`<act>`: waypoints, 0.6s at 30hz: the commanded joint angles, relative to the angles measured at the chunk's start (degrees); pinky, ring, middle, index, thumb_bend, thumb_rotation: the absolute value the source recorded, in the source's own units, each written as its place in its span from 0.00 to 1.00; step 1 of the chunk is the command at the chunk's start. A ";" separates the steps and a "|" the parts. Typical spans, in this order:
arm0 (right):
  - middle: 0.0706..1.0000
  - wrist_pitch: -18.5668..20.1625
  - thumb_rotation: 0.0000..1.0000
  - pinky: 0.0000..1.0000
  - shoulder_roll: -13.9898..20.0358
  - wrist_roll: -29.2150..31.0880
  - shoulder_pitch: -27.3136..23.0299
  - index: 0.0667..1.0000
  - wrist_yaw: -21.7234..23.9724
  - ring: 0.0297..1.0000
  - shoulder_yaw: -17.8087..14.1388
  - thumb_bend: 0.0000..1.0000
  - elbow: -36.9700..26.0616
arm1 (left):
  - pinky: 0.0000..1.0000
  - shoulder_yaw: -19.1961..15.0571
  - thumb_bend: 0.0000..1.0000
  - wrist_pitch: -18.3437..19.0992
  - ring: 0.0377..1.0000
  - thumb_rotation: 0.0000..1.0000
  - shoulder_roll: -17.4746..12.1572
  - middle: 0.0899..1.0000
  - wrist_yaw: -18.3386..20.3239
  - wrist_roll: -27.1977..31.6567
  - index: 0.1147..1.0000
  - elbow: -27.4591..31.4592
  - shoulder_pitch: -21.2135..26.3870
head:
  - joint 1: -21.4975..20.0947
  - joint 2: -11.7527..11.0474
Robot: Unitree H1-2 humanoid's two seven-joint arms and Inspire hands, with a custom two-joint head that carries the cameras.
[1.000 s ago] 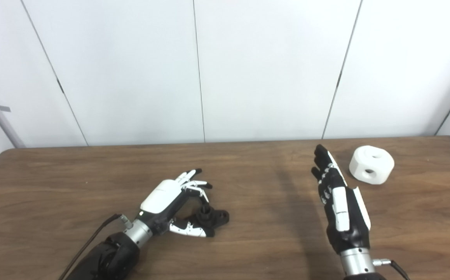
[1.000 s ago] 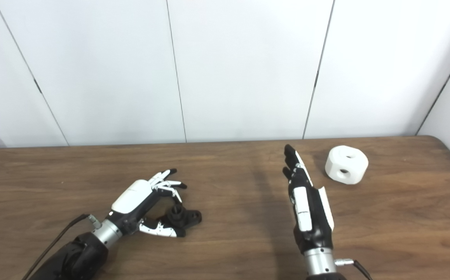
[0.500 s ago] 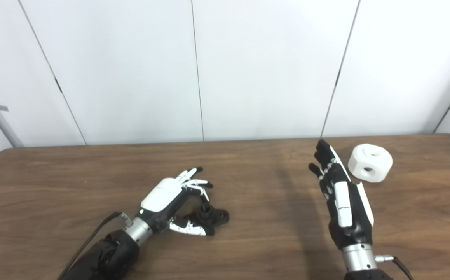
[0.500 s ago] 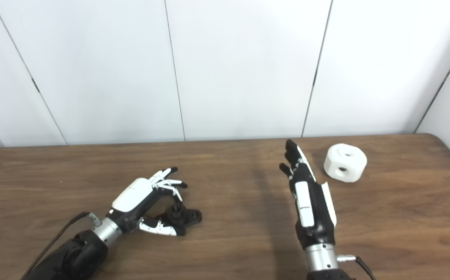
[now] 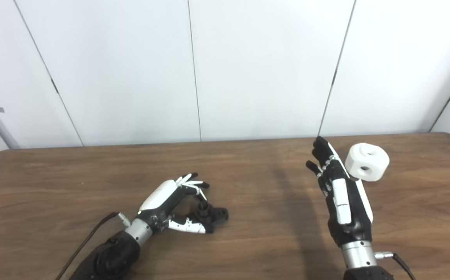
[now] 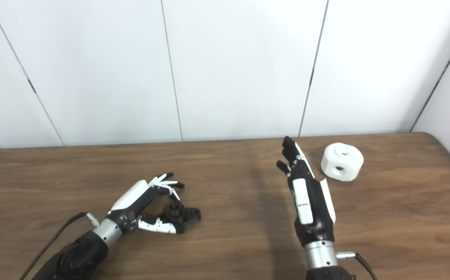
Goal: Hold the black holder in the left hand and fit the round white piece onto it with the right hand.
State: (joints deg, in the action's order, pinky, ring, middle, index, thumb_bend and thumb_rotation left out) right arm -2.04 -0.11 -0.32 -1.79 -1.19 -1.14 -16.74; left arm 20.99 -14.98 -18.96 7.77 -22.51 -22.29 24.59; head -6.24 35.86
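The black holder (image 5: 210, 215) lay flat on the brown wooden surface (image 5: 248, 233), at about 7 o'clock in the scene, with a short round stub standing up from it. The left robot hand (image 5: 170, 198) arched over it from the 8 o'clock side: its fingers (image 5: 194, 183) curled above the holder and its thumb (image 5: 188, 226) lay along the surface just beside the holder's near edge. The hand was spread around the part and had not closed on it; whether the thumb touched the holder could not be told.

The round white piece (image 5: 367, 161) sat on the surface at about 2 o'clock, resting on its base, with one hole in its top face and another in its side. The right robot hand (image 5: 341, 194) stood upright on edge just to the 9 o'clock side of that piece, fingers straight, wide and holding nothing, its fingertips (image 5: 320, 142) level with the piece's far side. The two hands were well apart.

No container was in view.
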 commanded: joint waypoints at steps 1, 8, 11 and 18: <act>0.94 -0.62 0.96 0.88 0.26 -0.26 -1.29 0.91 -0.24 0.95 -0.32 0.51 -3.24 | 1.00 0.95 0.52 3.39 1.00 0.06 -0.04 0.84 4.02 -0.55 0.41 -0.38 -0.76 | -0.09 0.05; 0.95 -0.64 0.95 0.89 0.72 0.76 -0.96 0.91 -0.34 0.96 -1.51 0.51 -4.68 | 1.00 0.07 0.52 2.59 1.00 0.05 -0.27 0.83 3.98 -0.34 0.41 -0.46 -0.80 | -0.29 -0.15; 0.95 -0.90 0.96 0.90 1.05 0.48 -1.10 0.91 -0.49 0.96 -2.01 0.48 -5.10 | 1.00 0.07 0.52 1.86 1.00 0.05 -0.57 0.83 3.89 -0.82 0.41 -0.69 -0.65 | -0.64 -0.31; 0.96 0.26 0.99 0.93 2.68 0.71 -1.29 0.93 -1.91 0.97 -5.10 0.45 -7.02 | 1.00 0.82 0.52 -4.28 1.00 0.05 -2.23 0.81 -0.17 -5.48 0.41 -2.34 -0.52 | -3.98 -0.79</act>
State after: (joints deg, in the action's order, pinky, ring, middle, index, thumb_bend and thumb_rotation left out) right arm -1.05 1.72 0.52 -1.60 -2.51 -5.43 -21.43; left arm 20.67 -18.05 -19.55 7.41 -25.13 -23.14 24.69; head -9.14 35.24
